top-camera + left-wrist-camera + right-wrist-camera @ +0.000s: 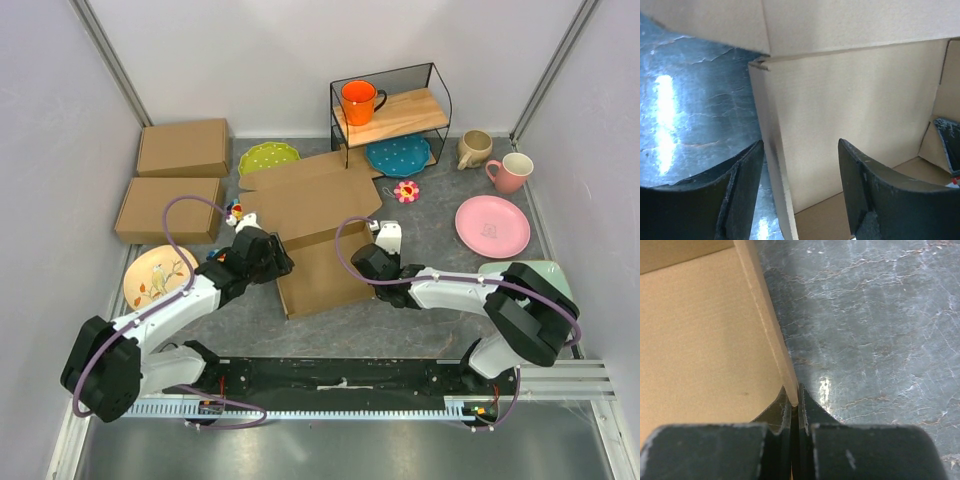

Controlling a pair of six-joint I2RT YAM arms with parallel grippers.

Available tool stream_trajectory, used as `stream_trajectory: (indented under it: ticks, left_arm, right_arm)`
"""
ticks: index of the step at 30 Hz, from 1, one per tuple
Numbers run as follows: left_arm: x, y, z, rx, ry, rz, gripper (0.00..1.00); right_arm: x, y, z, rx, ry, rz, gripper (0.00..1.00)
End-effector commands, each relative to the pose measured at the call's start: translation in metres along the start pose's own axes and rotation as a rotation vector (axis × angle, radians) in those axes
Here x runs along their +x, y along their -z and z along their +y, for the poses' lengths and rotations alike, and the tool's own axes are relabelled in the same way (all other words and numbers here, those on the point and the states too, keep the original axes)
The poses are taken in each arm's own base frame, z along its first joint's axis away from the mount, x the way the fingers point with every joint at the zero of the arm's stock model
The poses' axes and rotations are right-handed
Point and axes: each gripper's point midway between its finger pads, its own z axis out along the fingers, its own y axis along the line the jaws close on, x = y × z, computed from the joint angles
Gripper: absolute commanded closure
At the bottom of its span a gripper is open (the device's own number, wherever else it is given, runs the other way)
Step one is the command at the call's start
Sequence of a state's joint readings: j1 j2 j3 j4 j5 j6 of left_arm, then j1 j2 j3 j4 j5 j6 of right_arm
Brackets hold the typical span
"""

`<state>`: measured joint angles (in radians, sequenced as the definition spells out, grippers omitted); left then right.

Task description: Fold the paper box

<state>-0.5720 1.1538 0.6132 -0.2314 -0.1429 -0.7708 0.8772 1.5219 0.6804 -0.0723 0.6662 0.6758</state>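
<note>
Two walls of the box, central on the worktop, want even lifting: right gripper pinches one, left gripper gapes, seemingly astride the other.

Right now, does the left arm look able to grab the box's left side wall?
Probably yes: the left gripper is open, and the upright side wall of the box sits between its fingers with nothing blocking. The right gripper pinches the opposite wall.

Left arm reaches forward and inward. Left gripper spread wide, fingers straddling a wall of the paper box. Right arm elbows leftward. Right gripper pinched tight on a box wall.
</note>
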Motion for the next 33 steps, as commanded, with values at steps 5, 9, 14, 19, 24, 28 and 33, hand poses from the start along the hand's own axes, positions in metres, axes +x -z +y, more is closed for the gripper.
stream_trajectory:
  ticks: [5,9,14,19,24,28,33]
  left_arm:
    - [-0.019,0.015,0.022,-0.094,0.053,-0.131,0.38]
    - [-0.027,0.022,0.033,-0.15,0.049,-0.15,0.32]
    - [-0.024,0.026,0.045,-0.186,0.076,-0.151,0.27]
    - [-0.013,0.023,0.055,-0.216,0.067,-0.117,0.26]
    - [-0.005,0.015,0.052,-0.18,0.042,-0.093,0.28]
    - [-0.007,0.015,0.051,-0.174,0.029,-0.098,0.27]
    - [-0.013,0.02,0.05,-0.172,0.014,-0.119,0.25]
  right_arm:
    - [0.053,0.012,0.033,-0.185,0.06,0.217,1.0]
    - [0.059,0.023,0.051,-0.217,0.084,0.228,1.0]
    - [0.071,0.034,0.053,-0.205,0.069,0.25,1.0]
    - [0.087,0.049,0.044,-0.178,0.022,0.274,1.0]
    - [0.098,0.065,0.038,-0.199,-0.004,0.276,1.0]
    - [0.082,0.071,0.034,-0.19,-0.006,0.228,0.61]
    - [0.048,0.072,0.034,-0.15,0.048,0.133,0.33]
